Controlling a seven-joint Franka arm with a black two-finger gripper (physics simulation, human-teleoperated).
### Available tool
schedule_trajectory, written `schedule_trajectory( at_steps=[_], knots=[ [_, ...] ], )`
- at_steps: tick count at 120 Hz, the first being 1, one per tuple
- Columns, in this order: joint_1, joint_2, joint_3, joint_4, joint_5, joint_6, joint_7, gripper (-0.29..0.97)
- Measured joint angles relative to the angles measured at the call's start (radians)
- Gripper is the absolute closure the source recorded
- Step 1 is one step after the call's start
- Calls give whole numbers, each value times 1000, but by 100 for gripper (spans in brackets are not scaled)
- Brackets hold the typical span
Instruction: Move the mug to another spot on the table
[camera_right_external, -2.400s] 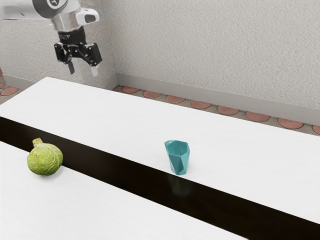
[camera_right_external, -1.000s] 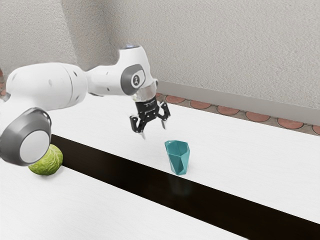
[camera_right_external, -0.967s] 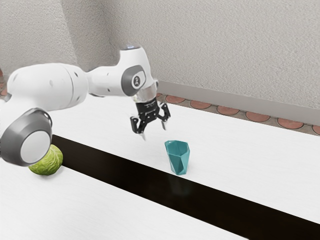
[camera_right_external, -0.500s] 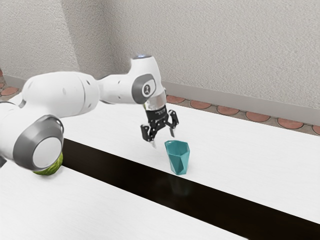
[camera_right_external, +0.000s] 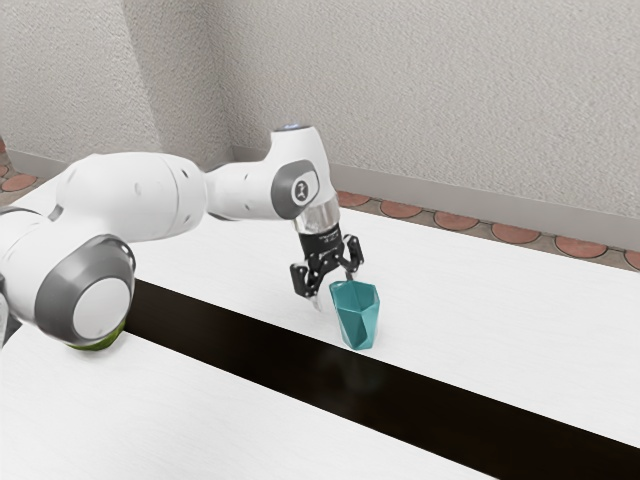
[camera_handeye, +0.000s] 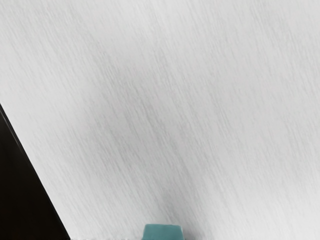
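Gripper (camera_right_external: 335, 285) lowered beside mug (camera_right_external: 355, 315) rim, jaws apart, mug unmoved

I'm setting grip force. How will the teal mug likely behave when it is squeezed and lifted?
The mug looks rigid, so it probably won't deform. It tapers to a narrow base on the table, so a nudge near the rim from the open gripper might tip it. Its angled facets may make it twist between the pads.

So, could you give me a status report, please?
Gripper open, at the rim. Teal mug upright on table, ungrasped. Cabbage well aside, behind the arm.
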Motion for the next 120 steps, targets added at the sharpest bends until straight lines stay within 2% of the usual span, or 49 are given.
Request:
schedule_trajectory(
  at_steps=[41, 67, 80, 104, 120],
  knots=[
    [18, 14, -26, 0, -5, -2, -19, 26],
    [28, 14, -45, 0, -6, -2, -27, 48],
    [29, 14, -47, 0, -11, -5, -31, 52],
    [32, -7, -37, -8, -104, -44, -36, 57],
    [45, -82, -12, -96, -155, -73, -39, 59]
  ],
)
